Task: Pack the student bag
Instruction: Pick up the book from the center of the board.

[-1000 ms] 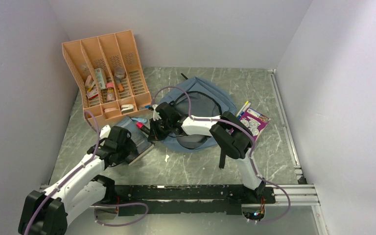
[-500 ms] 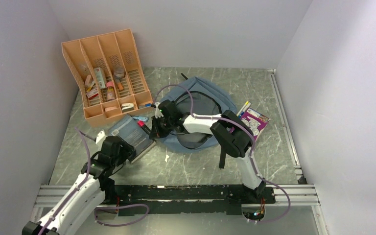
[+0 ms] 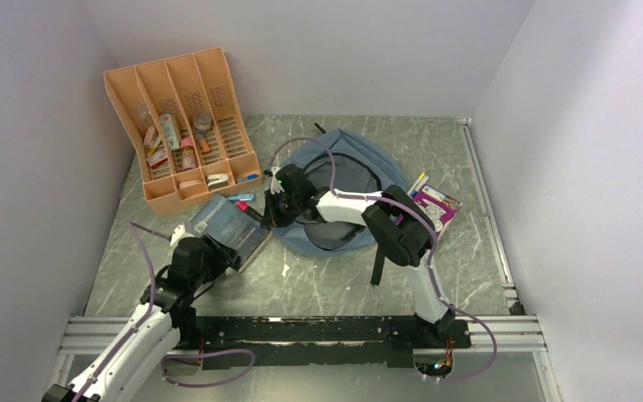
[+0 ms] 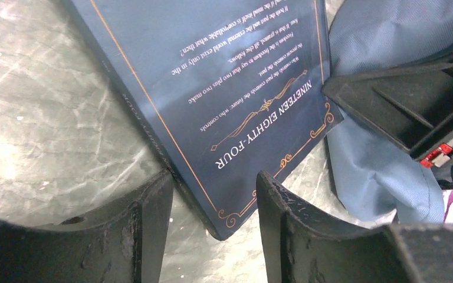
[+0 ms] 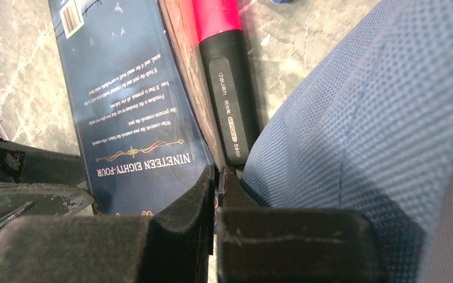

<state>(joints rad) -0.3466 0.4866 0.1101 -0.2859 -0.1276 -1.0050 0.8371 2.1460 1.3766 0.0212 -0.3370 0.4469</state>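
The student bag (image 3: 347,180), grey-blue, lies flat at mid-table; its fabric fills the right of the right wrist view (image 5: 360,118). A dark blue book, "Nineteen Eighty-Four" (image 3: 228,224), lies on the table just left of it. My left gripper (image 3: 220,253) is open, with the book's near corner (image 4: 236,147) between its jaws (image 4: 212,177), not gripped. My right gripper (image 3: 270,212) is at the bag's left edge, its jaws (image 5: 218,172) pressed together on what looks like a thin fold of the bag. A black marker with a pink cap (image 5: 227,100) lies between book and bag.
An orange four-slot organiser (image 3: 180,126) with several small items leans at the back left. A colourful booklet and pens (image 3: 434,205) lie right of the bag. A small blue item (image 3: 241,198) lies in front of the organiser. Walls close in on three sides.
My left arm has turned somewhat and still sits at the book's near corner. The book has shifted toward the bag. My right gripper has moved slightly farther along the bag's edge.
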